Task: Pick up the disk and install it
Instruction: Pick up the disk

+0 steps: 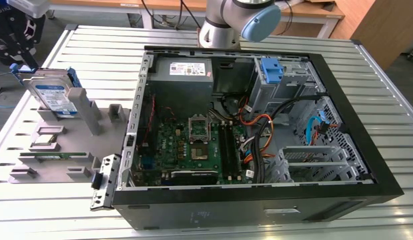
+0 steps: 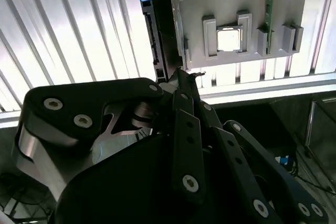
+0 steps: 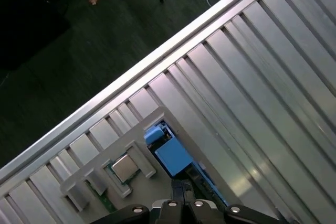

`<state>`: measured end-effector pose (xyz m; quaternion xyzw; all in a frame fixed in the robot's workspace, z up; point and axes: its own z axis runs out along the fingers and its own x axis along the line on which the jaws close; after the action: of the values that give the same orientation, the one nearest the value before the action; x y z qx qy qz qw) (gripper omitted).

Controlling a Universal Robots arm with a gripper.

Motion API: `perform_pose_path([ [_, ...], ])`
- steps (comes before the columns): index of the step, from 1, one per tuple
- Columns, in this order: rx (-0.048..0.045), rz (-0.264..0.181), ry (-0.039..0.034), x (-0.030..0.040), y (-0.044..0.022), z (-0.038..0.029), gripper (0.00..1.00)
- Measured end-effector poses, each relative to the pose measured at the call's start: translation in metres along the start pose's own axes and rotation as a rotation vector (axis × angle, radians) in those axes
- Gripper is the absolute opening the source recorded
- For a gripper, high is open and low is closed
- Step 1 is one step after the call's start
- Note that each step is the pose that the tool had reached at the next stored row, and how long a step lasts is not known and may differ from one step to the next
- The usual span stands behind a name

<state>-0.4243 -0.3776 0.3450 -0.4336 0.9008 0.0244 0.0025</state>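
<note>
- Case (image 1: 376,170) lies open on a slatted metal table (image 1: 52,212); board (image 1: 176,147) and cables (image 1: 260,130) are exposed inside.
- Grey holder (image 1: 82,140) sits on the table just outside the case, on the exterior view's left of it.
- Disk (image 1: 54,95) stands on edge at the end of the holder farthest from the case front, label facing out, blue carrier around it. It is not in the case.
- Both wrist views show the disk (image 2: 160,40) (image 3: 170,156) edge-on.
- Gripper (image 1: 19,56) hangs over the disk end farthest from the case. In both wrist views it (image 2: 170,80) (image 3: 181,187) is right at the disk's edge.
- Fingers are together, clamped on nothing.
- Chip (image 2: 229,39) sits in a holder slot beside the disk.
- Blue bracket (image 1: 272,70) stands inside the case at the metal cage.
</note>
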Motion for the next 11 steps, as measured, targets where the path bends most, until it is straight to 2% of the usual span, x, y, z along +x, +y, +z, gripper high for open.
perform_pose_path([
  [11, -0.0048, -0.185, 0.0077, 0.0, 0.0, 0.0007, 0.1],
])
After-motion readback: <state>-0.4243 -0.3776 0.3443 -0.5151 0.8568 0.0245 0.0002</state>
